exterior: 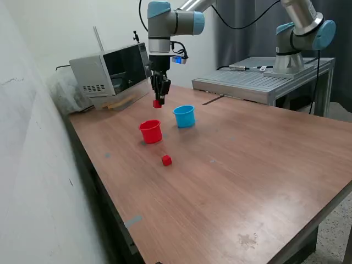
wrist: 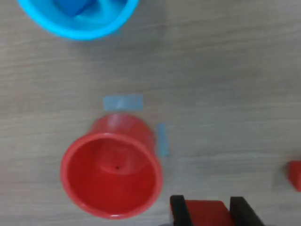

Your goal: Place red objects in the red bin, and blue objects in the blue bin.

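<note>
Clearly, the sorting was partway through. Nearest in the exterior view, one red cube lay loose on the table, apart from both cups and not yet dealt with. Just behind it stood the red bin, which the wrist view showed to be empty inside. Beyond it, the blue bin held at least one blue cube; whether a second lay in there could not be told. Nearer than the blue bin, the gripper hung above the table near the red bin, pinching the other red cube between its fingers, not yet over the opening.
</note>
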{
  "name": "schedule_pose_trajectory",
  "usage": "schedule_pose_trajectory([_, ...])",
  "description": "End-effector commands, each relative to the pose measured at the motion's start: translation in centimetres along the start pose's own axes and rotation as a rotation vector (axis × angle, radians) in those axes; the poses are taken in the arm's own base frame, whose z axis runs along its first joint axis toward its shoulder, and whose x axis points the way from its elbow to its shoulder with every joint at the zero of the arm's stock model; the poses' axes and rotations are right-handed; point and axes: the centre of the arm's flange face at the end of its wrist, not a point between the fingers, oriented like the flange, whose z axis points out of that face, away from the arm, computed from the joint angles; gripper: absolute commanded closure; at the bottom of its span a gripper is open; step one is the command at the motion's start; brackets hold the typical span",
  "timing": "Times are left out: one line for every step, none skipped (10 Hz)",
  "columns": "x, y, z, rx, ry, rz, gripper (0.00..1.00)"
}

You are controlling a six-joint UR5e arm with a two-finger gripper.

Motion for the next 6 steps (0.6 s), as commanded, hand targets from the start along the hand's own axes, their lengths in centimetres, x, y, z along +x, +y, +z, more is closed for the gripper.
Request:
schedule_pose_trajectory([-2.0, 1.7, 2.4, 0.003, -0.009, 0.021, 1.00])
schedule_pose_trajectory([-3.0, 2.0, 3.6, 0.013, -0.013, 0.034, 1.00])
schedule_pose_trajectory([-4.0, 2.0, 4.5, 0.024, -0.014, 0.046, 1.00])
schedule_pose_trajectory([-4.5, 1.9, 5.0, 0.029, -0.015, 0.052, 1.00])
schedule_pose_trajectory([-5.1, 1.9, 5.0, 0.030, -0.017, 0.059, 1.00])
schedule_pose_trajectory([-5.2, 1.8, 5.2, 0.034, -0.017, 0.061, 1.00])
